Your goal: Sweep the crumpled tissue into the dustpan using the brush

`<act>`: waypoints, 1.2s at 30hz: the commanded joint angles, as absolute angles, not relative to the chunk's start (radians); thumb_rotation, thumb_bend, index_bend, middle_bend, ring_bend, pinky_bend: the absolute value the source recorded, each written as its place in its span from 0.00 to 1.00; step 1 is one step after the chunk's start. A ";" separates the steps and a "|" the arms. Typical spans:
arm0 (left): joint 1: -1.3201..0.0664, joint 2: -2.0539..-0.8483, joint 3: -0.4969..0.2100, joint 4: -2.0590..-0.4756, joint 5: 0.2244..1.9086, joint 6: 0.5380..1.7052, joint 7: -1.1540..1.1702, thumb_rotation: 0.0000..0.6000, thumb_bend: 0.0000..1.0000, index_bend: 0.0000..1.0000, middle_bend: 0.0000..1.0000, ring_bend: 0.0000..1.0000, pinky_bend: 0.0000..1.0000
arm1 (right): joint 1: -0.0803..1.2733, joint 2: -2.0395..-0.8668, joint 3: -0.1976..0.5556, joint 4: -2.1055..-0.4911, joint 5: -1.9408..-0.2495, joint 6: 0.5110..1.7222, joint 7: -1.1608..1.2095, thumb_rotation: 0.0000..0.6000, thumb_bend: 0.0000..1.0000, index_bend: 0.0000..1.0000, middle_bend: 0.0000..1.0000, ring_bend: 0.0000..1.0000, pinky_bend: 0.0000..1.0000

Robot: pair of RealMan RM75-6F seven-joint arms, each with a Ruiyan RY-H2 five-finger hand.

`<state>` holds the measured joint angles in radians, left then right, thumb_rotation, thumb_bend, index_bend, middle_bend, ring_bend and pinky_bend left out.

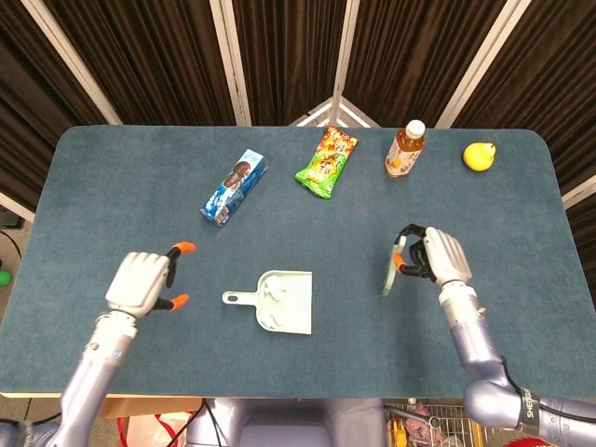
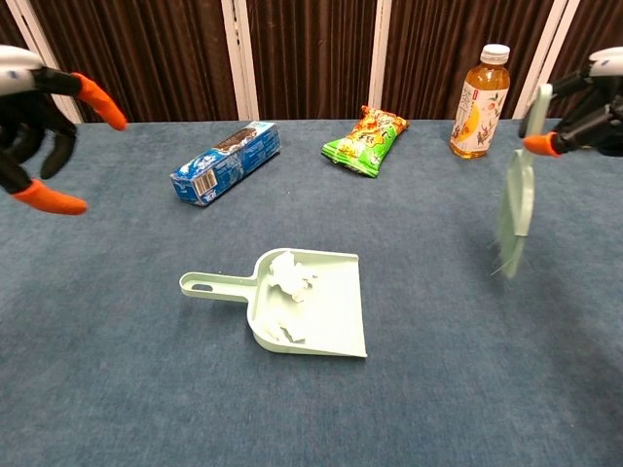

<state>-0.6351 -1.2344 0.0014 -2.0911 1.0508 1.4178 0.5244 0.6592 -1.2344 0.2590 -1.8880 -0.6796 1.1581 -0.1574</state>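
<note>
Resting in dustpan: crumpled tissue (white, torn).

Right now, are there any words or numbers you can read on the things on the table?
None can be read for sure.
Blue box: white print on its side, too blurred.
Green and orange snack bag: bright printing, too small.
Drink bottle: label with a yellow picture, words too small.
Dustpan, brush, yellow fruit: no writing shows.

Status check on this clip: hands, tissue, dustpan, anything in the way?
Left hand open, clear of the dustpan. Right hand holds brush off the table. Crumpled tissue in the pan. Nothing in the way.
</note>
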 commanded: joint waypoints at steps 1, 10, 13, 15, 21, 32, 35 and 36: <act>-0.561 -1.182 0.053 -2.072 1.156 1.439 0.434 1.00 0.00 0.26 0.57 0.65 0.70 | 0.650 -1.280 0.225 -1.837 -0.696 1.241 -0.249 1.00 0.71 0.87 0.91 0.94 0.87; -0.449 -1.147 0.108 -1.994 1.336 1.466 0.276 1.00 0.00 0.24 0.40 0.46 0.53 | 0.656 -1.366 0.128 -1.769 -0.765 1.332 -0.520 1.00 0.71 0.64 0.73 0.70 0.68; -0.433 -1.148 0.111 -1.974 1.349 1.450 0.268 1.00 0.00 0.21 0.34 0.39 0.45 | 0.656 -1.358 0.116 -1.815 -0.754 1.285 -0.534 1.00 0.63 0.29 0.39 0.35 0.44; -0.425 -1.147 0.109 -1.970 1.350 1.441 0.264 1.00 0.00 0.18 0.28 0.32 0.40 | 0.654 -1.353 0.123 -1.841 -0.743 1.264 -0.524 1.00 0.53 0.11 0.23 0.19 0.29; -0.397 -1.139 0.103 -1.957 1.369 1.425 0.251 1.00 0.00 0.06 0.05 0.10 0.20 | 0.638 -1.333 0.157 -1.922 -0.745 1.231 -0.455 1.00 0.30 0.00 0.00 0.00 0.08; -0.325 -1.124 0.120 -1.915 1.444 1.443 0.213 1.00 0.00 0.01 0.00 0.03 0.13 | 0.578 -1.221 0.100 -1.975 -0.891 1.250 -0.449 1.00 0.27 0.00 0.00 0.00 0.05; -0.295 -1.118 0.135 -1.877 1.477 1.462 0.203 1.00 0.00 0.00 0.00 0.00 0.06 | 0.523 -1.174 0.039 -1.956 -0.988 1.273 -0.422 1.00 0.28 0.00 0.00 0.00 0.05; -0.285 -1.117 0.141 -1.864 1.487 1.468 0.199 1.00 0.00 0.00 0.00 0.00 0.04 | 0.503 -1.160 0.019 -1.948 -1.021 1.284 -0.410 1.00 0.28 0.00 0.00 0.00 0.05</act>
<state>-0.3004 -1.1209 0.1306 -1.8817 1.4709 1.4566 0.2073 0.5533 -1.2031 0.0730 -1.9665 -0.9448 1.2587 -0.4325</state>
